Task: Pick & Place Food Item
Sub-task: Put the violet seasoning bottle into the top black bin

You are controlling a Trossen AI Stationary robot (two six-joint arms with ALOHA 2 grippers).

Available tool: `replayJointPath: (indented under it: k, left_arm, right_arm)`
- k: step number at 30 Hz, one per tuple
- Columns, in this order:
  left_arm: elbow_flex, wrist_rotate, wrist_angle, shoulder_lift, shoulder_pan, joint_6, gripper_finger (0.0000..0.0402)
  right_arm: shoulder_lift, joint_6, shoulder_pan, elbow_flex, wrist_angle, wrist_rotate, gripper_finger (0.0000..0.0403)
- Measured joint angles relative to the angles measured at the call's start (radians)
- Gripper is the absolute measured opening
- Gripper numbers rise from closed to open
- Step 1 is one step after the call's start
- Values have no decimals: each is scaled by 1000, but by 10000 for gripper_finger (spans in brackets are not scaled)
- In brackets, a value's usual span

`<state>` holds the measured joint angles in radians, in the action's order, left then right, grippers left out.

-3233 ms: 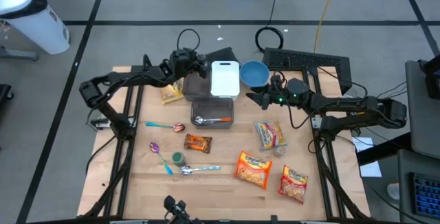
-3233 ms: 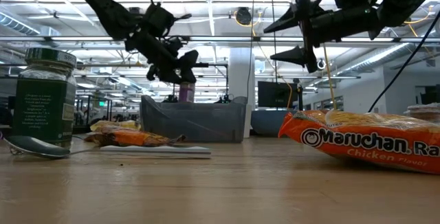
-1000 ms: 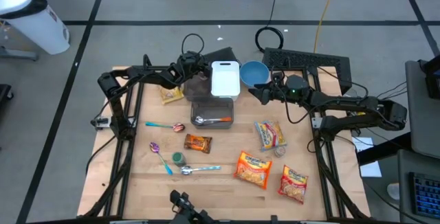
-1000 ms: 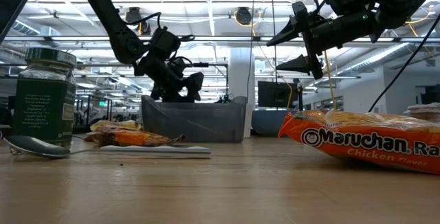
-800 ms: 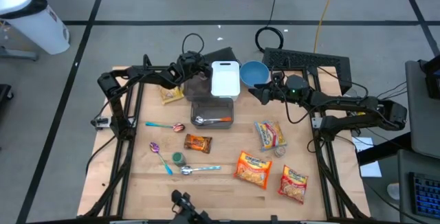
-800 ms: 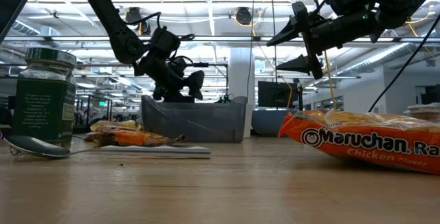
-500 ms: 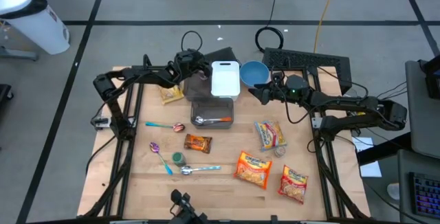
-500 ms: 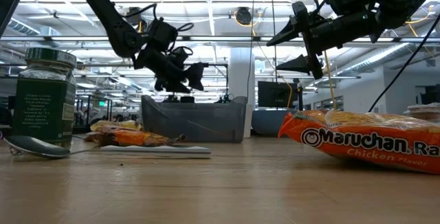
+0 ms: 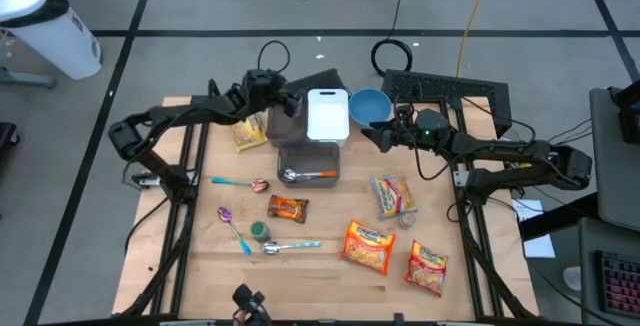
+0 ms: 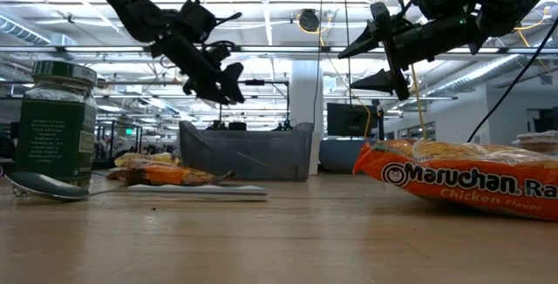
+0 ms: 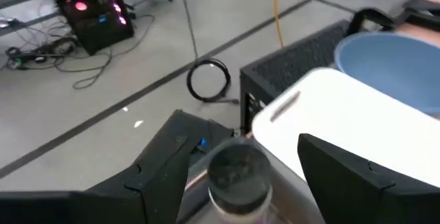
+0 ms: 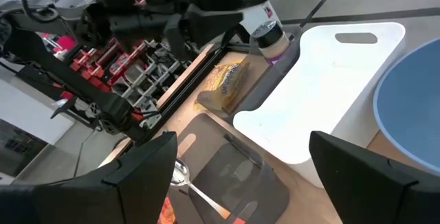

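Observation:
A small jar with a grey lid [image 11: 237,174] and a purple label [image 12: 269,40] stands upright on a dark tray [image 9: 285,126] at the table's far side, beside the white cutting board [image 9: 327,115]. My left gripper [image 9: 287,102] hangs open above the jar, one finger on either side in the left wrist view [image 11: 242,207], touching nothing. My right gripper [image 9: 372,140] is open and empty in the air beside the blue bowl [image 9: 369,107]. It also shows in the low view [image 10: 382,53].
A grey bin [image 9: 308,163] holding a spoon sits mid-table. Ramen packets [image 9: 369,246] [image 9: 427,267] [image 9: 392,196], a snack bag [image 9: 250,135], a chocolate bar [image 9: 287,208], a green-lidded jar [image 9: 259,230] and loose spoons [image 9: 240,182] lie around it.
My left gripper has risen from just above the dark tray and drawn back a little toward the table's left edge, its arm folding outward. The jar stays standing on the tray.

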<state>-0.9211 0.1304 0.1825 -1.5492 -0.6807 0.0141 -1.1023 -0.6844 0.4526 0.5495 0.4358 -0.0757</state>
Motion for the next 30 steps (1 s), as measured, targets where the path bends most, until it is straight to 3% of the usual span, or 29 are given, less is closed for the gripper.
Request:
replayJointPath:
  k: [8,15,30]
  left_arm:
    - [0,-89,-180,101,-14,-36,201]
    - [0,-166,-273,69,-44,-22,147]
    - [0,-253,-262,-78,-72,21,148]
  right_arm:
    - [0,16,0,0,0,0,322]
    - [0,19,0,0,0,-1,322]
    - [0,17,0,0,0,-3,322]
